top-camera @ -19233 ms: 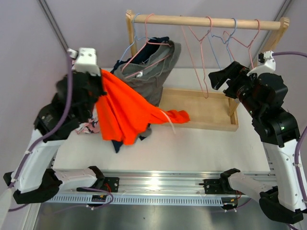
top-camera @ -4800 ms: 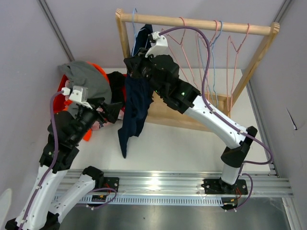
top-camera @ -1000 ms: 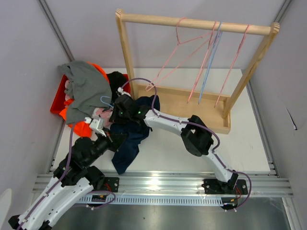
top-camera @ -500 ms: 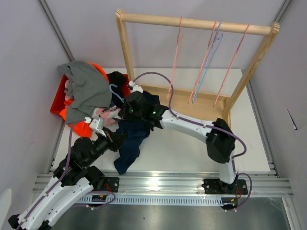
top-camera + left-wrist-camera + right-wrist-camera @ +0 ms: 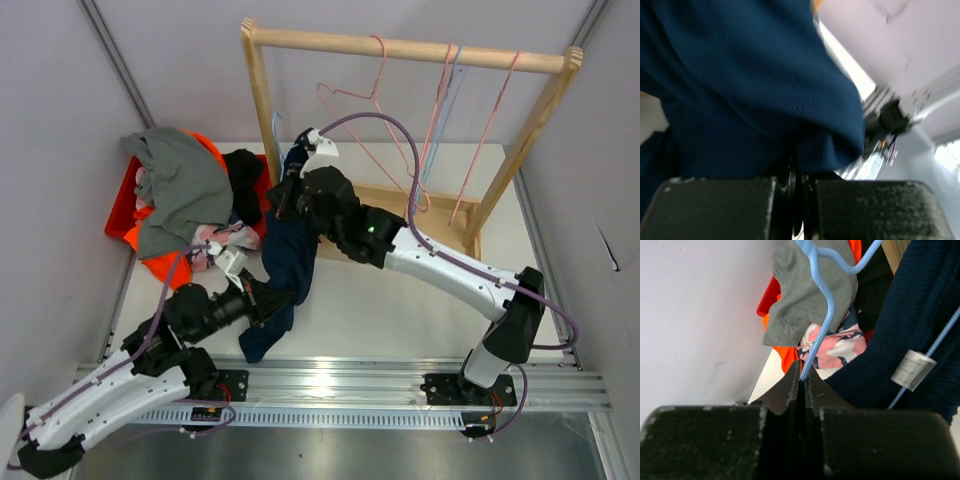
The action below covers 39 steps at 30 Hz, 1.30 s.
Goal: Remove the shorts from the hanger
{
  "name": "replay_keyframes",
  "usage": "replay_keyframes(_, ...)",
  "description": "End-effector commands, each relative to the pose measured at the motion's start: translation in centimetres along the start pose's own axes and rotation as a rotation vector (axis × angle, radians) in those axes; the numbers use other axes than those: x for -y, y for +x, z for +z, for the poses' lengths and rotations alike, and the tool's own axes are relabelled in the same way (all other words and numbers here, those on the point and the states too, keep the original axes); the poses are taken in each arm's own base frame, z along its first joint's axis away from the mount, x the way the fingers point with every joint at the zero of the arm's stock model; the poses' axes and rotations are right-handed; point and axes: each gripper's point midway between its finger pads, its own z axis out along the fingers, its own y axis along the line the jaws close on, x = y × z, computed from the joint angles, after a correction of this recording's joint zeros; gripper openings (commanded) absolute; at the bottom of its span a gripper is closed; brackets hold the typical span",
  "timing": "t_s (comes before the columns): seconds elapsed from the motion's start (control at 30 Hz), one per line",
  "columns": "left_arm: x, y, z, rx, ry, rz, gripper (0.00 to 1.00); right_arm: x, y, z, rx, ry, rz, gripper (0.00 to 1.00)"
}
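Navy blue shorts [image 5: 290, 255] hang from a light blue wire hanger [image 5: 822, 295] and stretch down to the table. My right gripper [image 5: 284, 182] is beside the rack's left post, shut on the hanger's wire [image 5: 803, 374]. A silver tag [image 5: 910, 369] sits on the hanger's arm against the navy shorts [image 5: 925, 305]. My left gripper [image 5: 272, 298] is shut on the lower part of the navy cloth [image 5: 740, 75], its jaws pressed together [image 5: 797, 175]. Grey shorts [image 5: 180, 180], black shorts [image 5: 243, 175], orange shorts [image 5: 165, 265] and pink patterned shorts [image 5: 207, 252] lie piled at the left.
A wooden rack [image 5: 400, 47] stands at the back with its base tray [image 5: 440, 225] on the table. Pink hangers [image 5: 372, 100] and a blue one [image 5: 452, 75] hang bare on its rod. A red bin [image 5: 118, 212] holds the pile against the left wall.
My right gripper has lifted the blue hanger up and back toward the rack post, pulling the navy shorts taut. My left arm has shifted right, still gripping the cloth.
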Motion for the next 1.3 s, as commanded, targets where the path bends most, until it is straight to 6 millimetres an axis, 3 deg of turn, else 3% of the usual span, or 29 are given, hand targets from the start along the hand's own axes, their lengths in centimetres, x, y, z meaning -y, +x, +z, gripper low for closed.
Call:
replay_keyframes(0.0,0.2,0.3,1.0,0.025,-0.036,0.051,0.00,-4.8,-9.4,-3.4,0.215,-0.122,0.021,0.00)
replay_keyframes(0.1,0.8,1.0,1.4,0.034,-0.040,0.074,0.00,-5.7,-11.5,-4.0,0.250,-0.144,0.006,0.00)
replay_keyframes(0.27,0.2,3.5,2.1,0.015,-0.069,0.064,0.00,-6.4,-14.0,-4.7,0.291,-0.164,-0.022,0.06)
replay_keyframes(0.43,-0.6,5.3,2.1,0.018,-0.071,0.020,0.00,-6.7,-16.0,-5.5,0.321,-0.168,-0.039,0.03)
replay_keyframes(0.57,-3.0,6.8,2.2,0.006,-0.165,0.024,0.00,-6.9,-16.7,-6.4,0.329,-0.184,-0.040,0.00)
replay_keyframes(0.7,-5.6,9.5,2.6,-0.044,-0.269,0.034,0.00,-7.4,-18.8,-8.1,0.375,-0.198,-0.048,0.00)
replay_keyframes(0.77,-5.6,10.1,3.1,-0.045,-0.264,0.012,0.00,-7.6,-20.6,-9.1,0.399,-0.196,-0.058,0.00)
replay_keyframes(0.8,-6.4,11.4,3.0,-0.063,-0.278,0.012,0.00,-7.3,-21.1,-9.0,0.402,-0.190,-0.064,0.00)
replay_keyframes(0.83,-6.0,11.0,3.1,-0.032,-0.257,-0.010,0.00,-7.6,-22.3,-9.9,0.419,-0.192,-0.065,0.00)
replay_keyframes(0.97,-6.4,11.7,2.4,0.013,-0.237,-0.048,0.00,-7.2,-24.2,-10.4,0.445,-0.189,-0.086,0.00)
replay_keyframes(1.27,-6.7,12.0,2.3,-0.016,-0.263,-0.024,0.00,-5.6,-26.2,-10.4,0.458,-0.190,-0.055,0.00)
